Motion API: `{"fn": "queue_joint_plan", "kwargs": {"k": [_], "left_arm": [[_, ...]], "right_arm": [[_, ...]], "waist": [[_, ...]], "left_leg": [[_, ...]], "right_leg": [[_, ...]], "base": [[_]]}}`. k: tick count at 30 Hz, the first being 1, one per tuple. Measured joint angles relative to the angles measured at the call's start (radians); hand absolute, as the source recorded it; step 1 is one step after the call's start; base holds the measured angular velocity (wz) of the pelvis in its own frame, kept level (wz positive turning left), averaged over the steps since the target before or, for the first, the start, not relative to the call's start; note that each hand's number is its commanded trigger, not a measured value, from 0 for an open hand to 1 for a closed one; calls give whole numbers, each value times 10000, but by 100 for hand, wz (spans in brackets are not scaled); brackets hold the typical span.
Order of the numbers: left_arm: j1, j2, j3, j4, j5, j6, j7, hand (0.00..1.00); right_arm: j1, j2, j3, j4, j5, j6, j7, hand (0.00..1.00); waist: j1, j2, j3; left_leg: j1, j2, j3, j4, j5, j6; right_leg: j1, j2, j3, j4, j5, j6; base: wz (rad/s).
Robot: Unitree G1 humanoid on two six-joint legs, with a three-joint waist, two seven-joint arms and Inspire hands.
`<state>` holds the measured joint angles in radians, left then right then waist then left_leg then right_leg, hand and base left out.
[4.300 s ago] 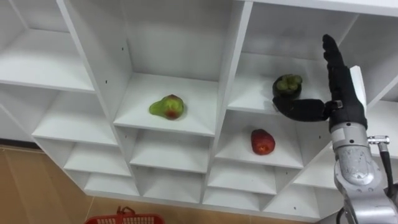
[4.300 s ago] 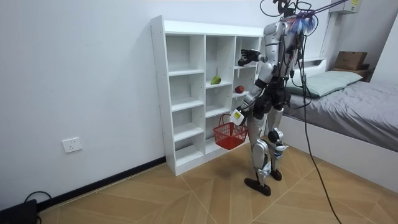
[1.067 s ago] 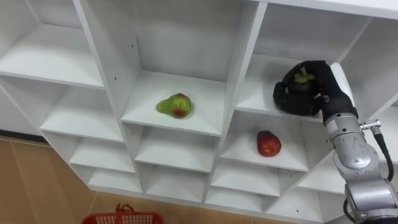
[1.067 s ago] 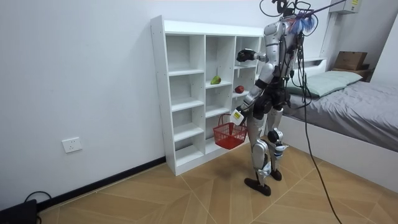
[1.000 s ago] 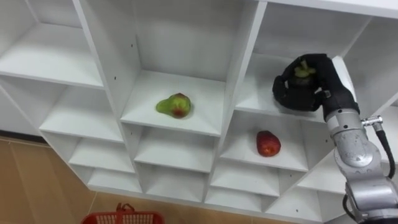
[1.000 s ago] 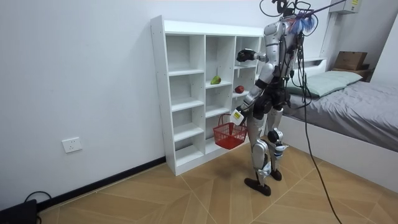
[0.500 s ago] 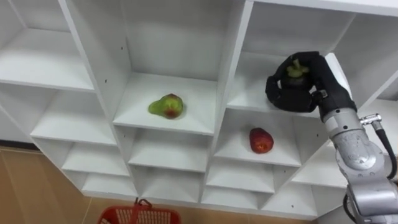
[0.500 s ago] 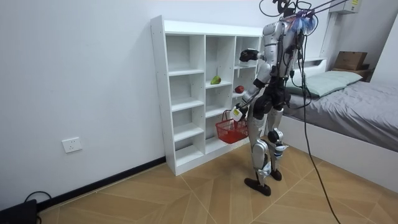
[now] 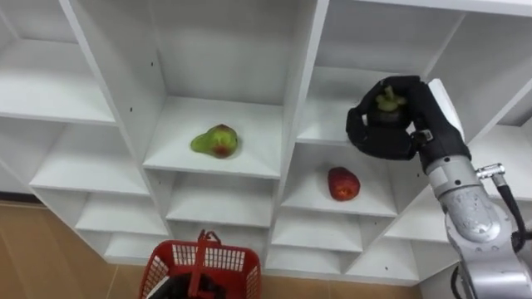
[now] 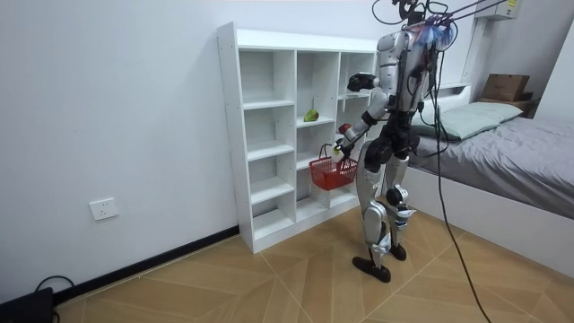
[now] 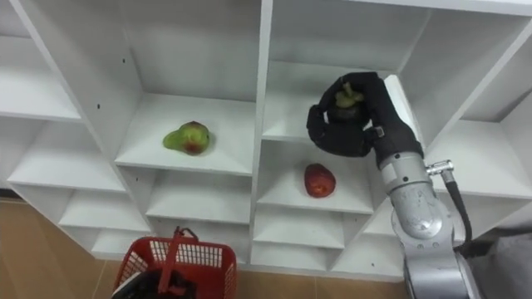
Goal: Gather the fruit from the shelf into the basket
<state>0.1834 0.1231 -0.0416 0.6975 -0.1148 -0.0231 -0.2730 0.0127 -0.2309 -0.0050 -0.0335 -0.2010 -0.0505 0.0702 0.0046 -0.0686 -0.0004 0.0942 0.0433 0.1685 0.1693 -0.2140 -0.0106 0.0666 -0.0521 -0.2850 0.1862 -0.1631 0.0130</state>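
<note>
- The white closet (image 9: 295, 91) has many open boxes. The robot stands right in front of it, upright, facing the shelves.
- A bed (image 10: 520, 152) with grey covers is behind the robot, on the room view's right. It is close to the closet.
- A brown cardboard box (image 10: 507, 87) sits past the bed, by the wall.
- The red basket (image 9: 199, 266) hangs in the air low in front of the closet, with its handle standing up. A dark shape shows in it, and I cannot tell what that is.
- The left hand (image 10: 342, 148) is just above the basket in the room view. I cannot tell how it holds on.
- The right hand (image 9: 399, 124) is black and reaches up to the right column of the closet. It is curled tight around a dark green fruit (image 9: 384, 100), so only the fruit's top peeks out.
- That fruit is at the front of the box above the red one.
- A green and red fruit (image 9: 214, 140) lies alone on a shelf in the middle column.
- A red fruit (image 9: 342, 183) lies alone on the shelf just below the right hand.
- Nothing blocks these two fruits.
</note>
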Motion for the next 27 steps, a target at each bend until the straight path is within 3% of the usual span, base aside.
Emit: {"fn": "queue_joint_plan", "kwargs": {"k": [7, 11, 18, 24, 27], "left_arm": [[80, -24, -308, -1368, -513, 192, -47, 100], [93, 1, -705, -2077, -583, 191, -69, 100], [108, 66, -1060, -2140, -905, 259, -71, 100], [74, 162, -1452, -2223, -876, 259, -29, 100], [79, 204, -1624, -2223, -856, 317, -39, 100]], "right_arm": [[555, 49, 217, -211, 74, 209, 666, 100], [865, 175, 280, -307, 75, 277, 1062, 100], [994, 372, 671, -307, 514, 522, 1464, 100], [1247, 450, 1478, 75, 842, 541, 1882, 100], [1425, 561, 1866, 362, 906, 754, 2133, 100]], "waist": [[0, 40, 10], [6, 133, -32], [-164, 175, -5], [-79, 123, 15], [8, 126, 23]], "left_leg": [[35, 3, 201, -2, -1, 1], [36, 10, 227, -9, -1, 1], [-59, 40, 379, 4, -1, 1], [-112, 29, 492, 1, -1, 1], [-115, 34, 481, -3, -1, 1]], "right_leg": [[-34, 1, 145, -3, 0, 0], [-121, 13, 215, 32, 0, 0], [-161, 16, 153, 31, 0, -1], [-308, 22, 321, 19, 2, 0], [-316, 30, 319, 18, 3, 0]], "base": [[-6], [-3], [0], [-5], [0]]}}
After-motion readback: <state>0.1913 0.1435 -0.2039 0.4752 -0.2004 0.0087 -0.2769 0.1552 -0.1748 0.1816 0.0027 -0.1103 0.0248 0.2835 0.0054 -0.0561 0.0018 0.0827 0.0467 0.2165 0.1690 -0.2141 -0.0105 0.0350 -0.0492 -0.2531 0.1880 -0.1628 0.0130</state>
